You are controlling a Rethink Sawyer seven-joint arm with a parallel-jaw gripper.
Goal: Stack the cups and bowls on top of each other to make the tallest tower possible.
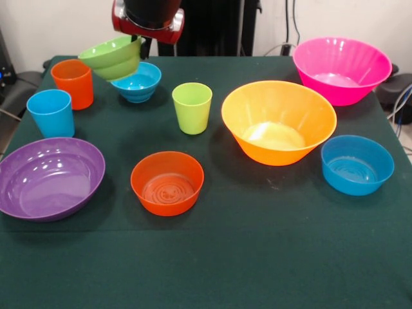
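The gripper (143, 44) holds the green bowl (113, 58) tilted above the desk (257, 244), far left; three cups and seven bowls in all.

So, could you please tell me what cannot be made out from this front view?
- Gripper: open or shut cannot be told; the arm's red and black housing and the tilted small green bowl cover it.
- Arm: cut off by the top edge.
- Small blue bowl: its far rim is hidden behind the small green bowl.
- Whether the small green bowl touches the small blue bowl: unclear, since they overlap.
- Pink bowl: its base is hidden by its own wall.
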